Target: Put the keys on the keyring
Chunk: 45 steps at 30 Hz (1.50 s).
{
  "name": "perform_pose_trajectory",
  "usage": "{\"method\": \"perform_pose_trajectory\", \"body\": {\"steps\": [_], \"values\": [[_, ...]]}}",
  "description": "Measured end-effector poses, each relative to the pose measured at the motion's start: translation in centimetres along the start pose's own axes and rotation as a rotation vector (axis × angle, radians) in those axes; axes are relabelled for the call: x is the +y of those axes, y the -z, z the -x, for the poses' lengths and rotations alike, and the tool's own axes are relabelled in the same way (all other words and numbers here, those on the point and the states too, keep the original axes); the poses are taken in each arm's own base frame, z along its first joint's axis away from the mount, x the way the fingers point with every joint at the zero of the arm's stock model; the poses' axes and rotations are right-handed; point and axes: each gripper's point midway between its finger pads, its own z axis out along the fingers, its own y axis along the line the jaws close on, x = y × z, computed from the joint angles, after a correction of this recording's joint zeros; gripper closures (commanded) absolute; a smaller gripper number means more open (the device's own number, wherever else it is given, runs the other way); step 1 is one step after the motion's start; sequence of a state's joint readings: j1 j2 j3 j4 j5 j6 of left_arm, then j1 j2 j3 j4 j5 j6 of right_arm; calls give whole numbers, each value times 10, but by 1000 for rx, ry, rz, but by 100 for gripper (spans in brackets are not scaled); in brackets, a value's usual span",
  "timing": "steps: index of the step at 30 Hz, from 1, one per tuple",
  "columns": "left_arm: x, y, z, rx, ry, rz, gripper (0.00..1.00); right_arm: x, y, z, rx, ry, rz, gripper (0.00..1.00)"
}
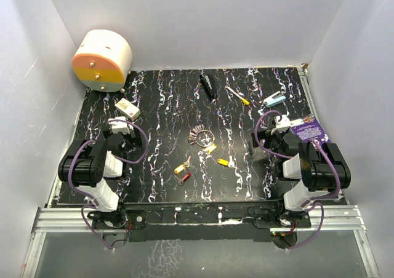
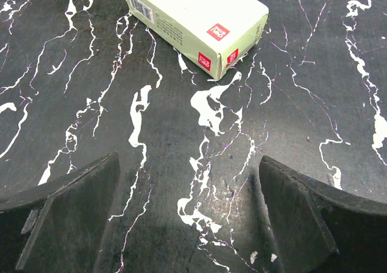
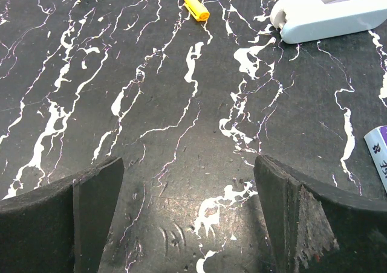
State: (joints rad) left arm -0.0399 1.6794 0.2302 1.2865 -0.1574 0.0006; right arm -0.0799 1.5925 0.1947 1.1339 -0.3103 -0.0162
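Jaws left and right stand wide and empty; keys (image 1: 180,168) and keyring (image 1: 201,135) show only overhead, tiny.

Overhead rear view of whole table (image 1: 160,106); wrist views close above it.

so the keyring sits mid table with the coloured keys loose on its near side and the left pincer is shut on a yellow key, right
Not quite. The left pincer is open and holds nothing; the left wrist view shows only bare table between its jaws. The keyring and the loose keys lie as you say.
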Motion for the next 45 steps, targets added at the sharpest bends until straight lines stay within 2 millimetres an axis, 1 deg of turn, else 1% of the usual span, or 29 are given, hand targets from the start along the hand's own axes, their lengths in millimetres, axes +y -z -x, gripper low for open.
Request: {"method": "perform_pose_trajectory", "body": {"steps": [38,43,45], "values": [[0,0,0,0,1,1,3,0,0,0,0,0,0,2],[1,0,0,1,1,4,3,0,0,0,3,-5,-1,11],[2,0,0,1,2,4,3,-1,-5,0,22,-13,1,16]]}}
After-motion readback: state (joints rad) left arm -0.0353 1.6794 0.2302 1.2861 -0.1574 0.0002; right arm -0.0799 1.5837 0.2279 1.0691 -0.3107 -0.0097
